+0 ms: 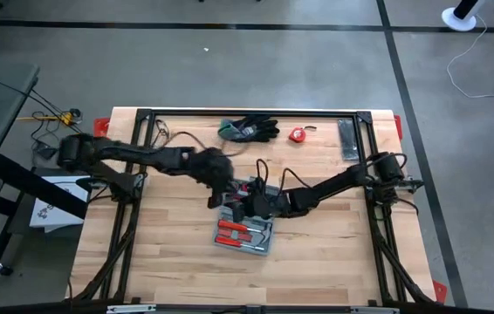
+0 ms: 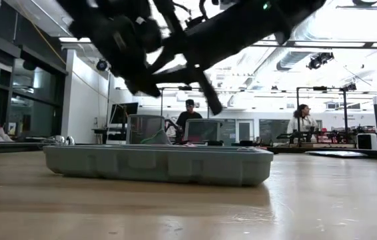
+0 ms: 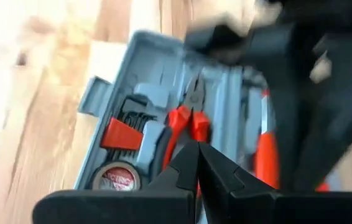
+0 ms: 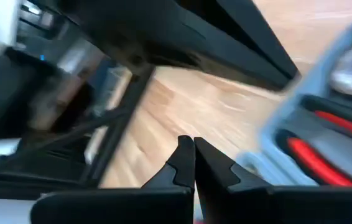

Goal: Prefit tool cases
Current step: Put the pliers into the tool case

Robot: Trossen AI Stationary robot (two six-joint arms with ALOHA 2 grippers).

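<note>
The grey-blue tool case [image 1: 245, 234] lies open in the middle of the wooden table, its flat underside on the wood [image 2: 158, 164]. Its recesses hold red-handled pliers [image 3: 188, 121], hex keys [image 3: 132, 118] and a roll of tape [image 3: 115, 177]. My left gripper [image 1: 227, 194] hangs shut above the case's far part; its closed tips [image 3: 198, 149] show over the pliers. My right gripper [image 1: 249, 208] is shut too, close beside the left one, with its tips [image 4: 193, 146] over the case. In the low view both arms stand clear above the case.
Black-and-green gloves [image 1: 249, 129], a small red tape measure [image 1: 297, 134] and a dark flat bar [image 1: 349, 139] lie along the far edge. A black frame [image 1: 256, 113] borders the table's far, left and right sides. Bare wood lies near the front edge. Two people show in the room behind [image 2: 188, 113].
</note>
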